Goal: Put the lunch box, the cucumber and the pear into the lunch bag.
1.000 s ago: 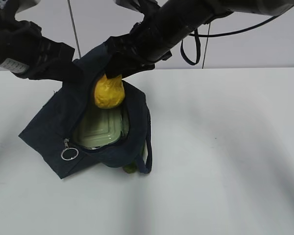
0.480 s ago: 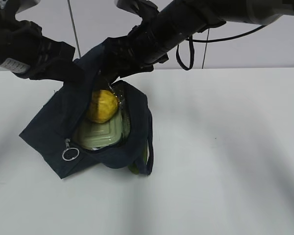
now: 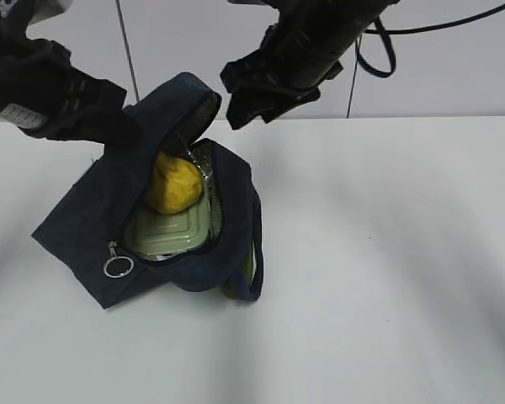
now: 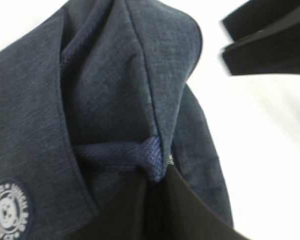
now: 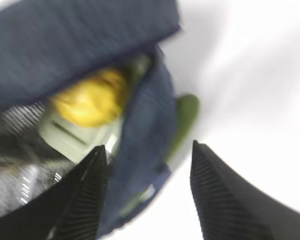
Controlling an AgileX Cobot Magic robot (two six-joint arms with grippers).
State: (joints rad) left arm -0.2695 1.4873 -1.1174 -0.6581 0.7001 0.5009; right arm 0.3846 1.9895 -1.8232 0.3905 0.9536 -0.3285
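Observation:
The navy lunch bag (image 3: 84,215) lies on the white table with its mouth held open. My left gripper (image 3: 122,124) is shut on the bag's fabric by the handle loop (image 4: 151,161) and lifts the flap. Inside, the yellow pear (image 3: 175,183) rests on the pale green lid of the lunch box (image 3: 168,233). A green strip of the cucumber (image 3: 247,268) shows at the bag's lower right edge; I cannot tell whether it is inside. My right gripper (image 3: 246,99) hangs open and empty above the bag's mouth. In the right wrist view its fingers (image 5: 92,175) frame the bag wall, with the pear (image 5: 92,102), lunch box (image 5: 70,137) and cucumber (image 5: 186,116) beyond.
The silver ring pull (image 3: 119,267) of the zipper lies at the bag's front left corner. A padded handle (image 3: 256,244) loops down the bag's right side. White table (image 3: 387,269) stretches to the right and front, and a pale wall stands behind.
The right gripper let go of the pear, which dropped onto the lunch box in the bag. The gripper opened and moved to the right. The left gripper kept its hold.

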